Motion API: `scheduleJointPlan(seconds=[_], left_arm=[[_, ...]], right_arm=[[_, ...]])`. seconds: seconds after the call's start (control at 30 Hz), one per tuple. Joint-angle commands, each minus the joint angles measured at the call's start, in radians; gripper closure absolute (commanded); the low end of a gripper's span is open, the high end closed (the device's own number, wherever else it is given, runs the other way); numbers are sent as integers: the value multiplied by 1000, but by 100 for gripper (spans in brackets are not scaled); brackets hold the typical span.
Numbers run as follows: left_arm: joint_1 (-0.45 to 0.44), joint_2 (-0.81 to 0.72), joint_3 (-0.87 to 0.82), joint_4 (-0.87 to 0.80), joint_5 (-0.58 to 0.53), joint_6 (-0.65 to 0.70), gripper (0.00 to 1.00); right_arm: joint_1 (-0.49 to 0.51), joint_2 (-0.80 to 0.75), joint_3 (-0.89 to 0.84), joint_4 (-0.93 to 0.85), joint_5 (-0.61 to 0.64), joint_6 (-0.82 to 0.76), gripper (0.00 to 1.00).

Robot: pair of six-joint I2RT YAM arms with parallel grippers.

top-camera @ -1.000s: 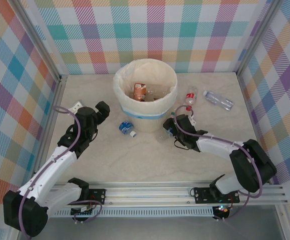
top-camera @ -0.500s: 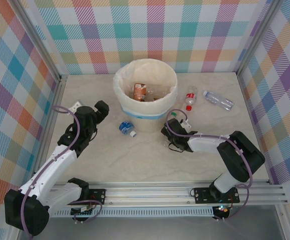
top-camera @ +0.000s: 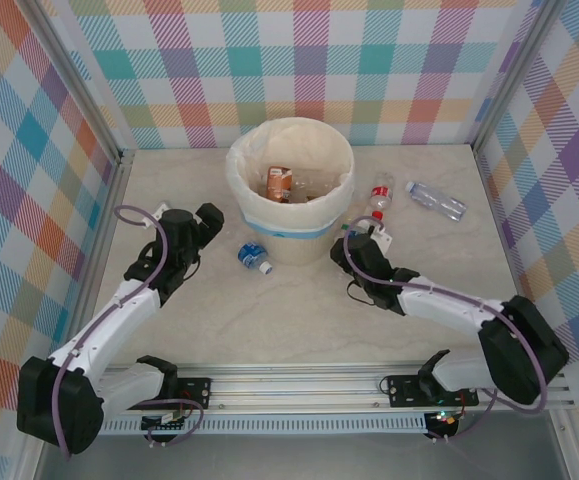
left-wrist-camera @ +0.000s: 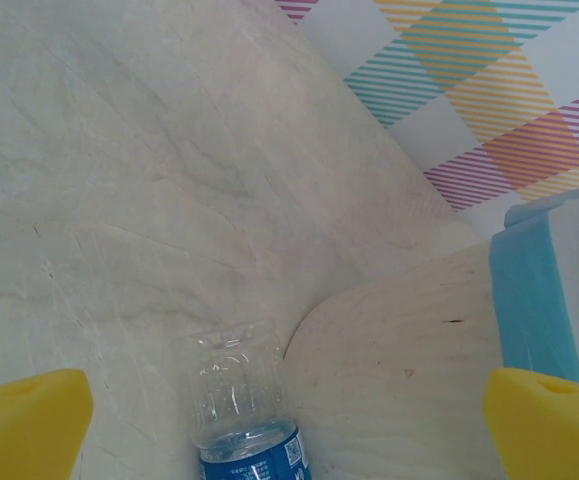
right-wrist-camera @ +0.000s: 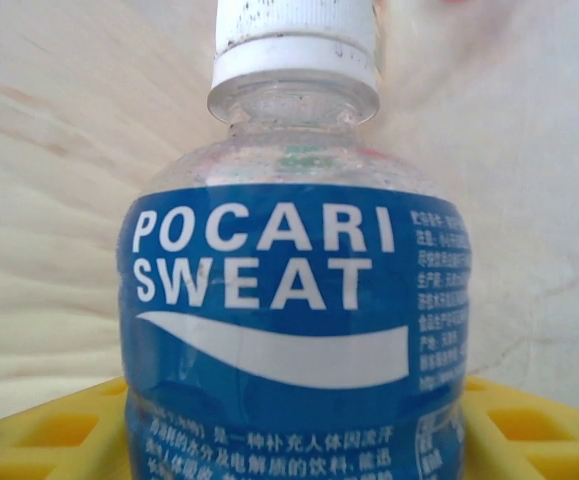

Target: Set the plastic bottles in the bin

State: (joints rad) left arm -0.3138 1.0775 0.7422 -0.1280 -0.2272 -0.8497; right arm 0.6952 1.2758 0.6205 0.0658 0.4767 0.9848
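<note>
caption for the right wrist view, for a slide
White-capped Pocari Sweat bottle held between the right gripper's yellow fingers.

Table (top-camera: 269, 320): pale top with faint veins, matt, smooth.
Bin (top-camera: 299, 248): cream, with a wood-like grain, matt.
Liner (top-camera: 239, 160): thin pale film, wrinkled at the rim.
Band (left-wrist-camera: 529, 290): light blue, smooth, with a flat sheen.
Pocari bottle (right-wrist-camera: 294, 320): clear plastic; glossy blue label film; white ribbed cap with dark specks.
Second bottle (left-wrist-camera: 237, 385): thin clear plastic, ridged, glossy; shiny blue label.
Finger pads (left-wrist-camera: 24, 425): yellow, matt, moulded with hollow cells.
Walls (top-camera: 369, 70): checked print, matt; cloth or paper, I cannot tell.
Rail (top-camera: 369, 385): bare grey metal, grooved, dull shine.
Arms (top-camera: 119, 315): smooth white plastic shells, a little glossy; black joints.
</note>
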Motion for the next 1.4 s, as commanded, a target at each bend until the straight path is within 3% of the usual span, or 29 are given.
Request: scheduleJointPlan(seconds=[0.0, 0.4, 0.67, 1.1, 1.23, 1.37], left_arm=[[12, 11, -3, 26, 22, -22, 0], [13, 31, -17, 15, 38, -37, 0], [13, 36, -23, 21, 27, -59, 0], [13, 25, -89, 99, 2, -166, 0], [13, 33, -90, 101, 16, -167, 0], [13, 33, -83, 85, 58, -148, 0]], right_arm=[[0, -75, 4, -61, 96, -155, 45], [-36, -313, 139, -133, 131, -534, 46], [-58, -318, 265, -70, 53, -655, 47], [-80, -8, 616, 54, -278, -767, 42], [-86, 122, 774, -11, -350, -786, 42], [-86, 226, 892, -109, -334, -811, 41]])
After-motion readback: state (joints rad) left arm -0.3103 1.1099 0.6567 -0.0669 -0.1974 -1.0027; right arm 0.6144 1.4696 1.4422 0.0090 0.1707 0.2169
